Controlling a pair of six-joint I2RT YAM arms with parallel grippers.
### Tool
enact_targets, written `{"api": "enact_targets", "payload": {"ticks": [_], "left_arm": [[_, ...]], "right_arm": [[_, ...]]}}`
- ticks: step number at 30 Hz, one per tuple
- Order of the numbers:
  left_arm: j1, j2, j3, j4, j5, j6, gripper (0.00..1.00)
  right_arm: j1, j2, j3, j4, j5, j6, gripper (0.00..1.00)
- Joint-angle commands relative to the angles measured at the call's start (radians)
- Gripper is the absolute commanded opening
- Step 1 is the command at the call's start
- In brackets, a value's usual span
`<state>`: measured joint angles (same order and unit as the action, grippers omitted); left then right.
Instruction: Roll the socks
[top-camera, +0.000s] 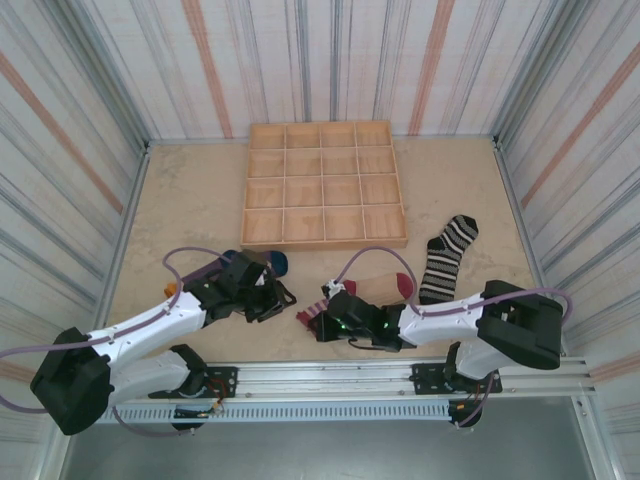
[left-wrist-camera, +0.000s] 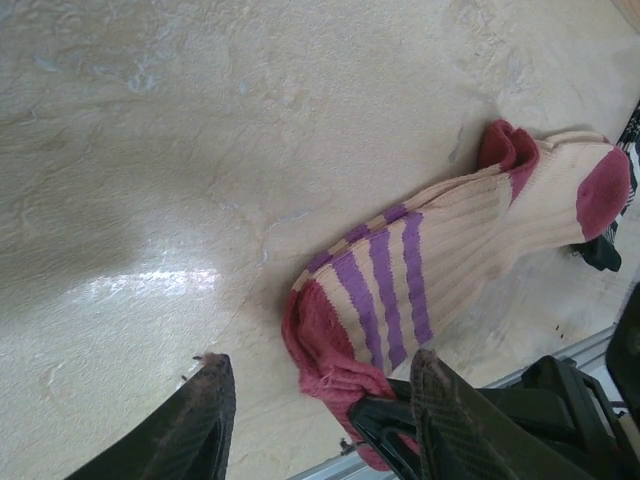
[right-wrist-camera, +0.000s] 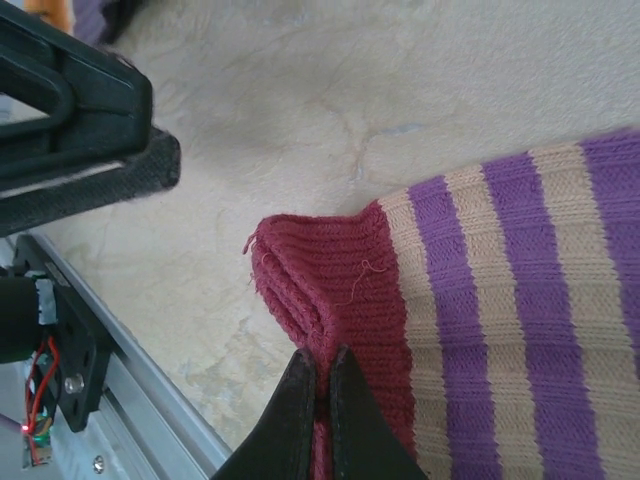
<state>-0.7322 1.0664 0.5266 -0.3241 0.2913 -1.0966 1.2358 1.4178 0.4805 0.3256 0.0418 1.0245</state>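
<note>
Cuff work looks like the step in hand. Your right claw (right-wrist-camera: 322, 362) is pinched narrow on the dark-red cuff (right-wrist-camera: 330, 270) of the peach sock (left-wrist-camera: 455, 240). It bites only the folded edge at its tips, and the purple-striped leg runs away from the claw across the bench (left-wrist-camera: 200, 150) toward the toe. Your left claw (left-wrist-camera: 320, 358) stands wide and holds nothing, low over the bench, its fingers straddling the space just ahead of that same cuff.

The bite seems shallow, and you cannot tell whether both layers are caught, so avoid a hard pull. Turn the cuff over toward the toe rather than dragging it; the bench looks smooth and the sock will probably slide if you tow it. Bring the left claw down on the leg just beyond the right claw's tips to pin the fabric, then fold the cuff onto it so the first turn is tight.

The purple sock (top-camera: 278, 262) lies behind the left claw, partly under its wrist. The black-and-white sock (top-camera: 447, 258) sits just beyond the peach toe, apart from both claws. Leave those two alone for now.
</note>
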Motion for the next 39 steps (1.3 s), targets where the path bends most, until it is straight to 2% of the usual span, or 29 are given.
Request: {"api": "enact_targets", "payload": {"ticks": [1, 5, 18, 30, 39], "left_arm": [[-0.002, 0.012, -0.017, 0.010, 0.007, -0.001, 0.49], [-0.017, 0.051, -0.012, 0.043, 0.009, -0.006, 0.49], [-0.111, 0.190, 0.028, 0.123, -0.012, -0.029, 0.44], [-0.162, 0.323, 0.030, 0.307, -0.035, -0.057, 0.40], [-0.187, 0.374, 0.036, 0.365, -0.038, -0.072, 0.40]], "right_arm": [[0.003, -0.080, -0.052, -0.023, 0.064, 0.067, 0.00], [-0.016, -0.106, -0.103, -0.018, 0.060, 0.119, 0.00], [-0.051, -0.024, -0.218, 0.116, 0.044, 0.239, 0.00], [-0.075, -0.022, -0.228, 0.107, 0.034, 0.227, 0.00], [-0.081, -0.019, -0.234, 0.124, 0.036, 0.226, 0.00]]}}
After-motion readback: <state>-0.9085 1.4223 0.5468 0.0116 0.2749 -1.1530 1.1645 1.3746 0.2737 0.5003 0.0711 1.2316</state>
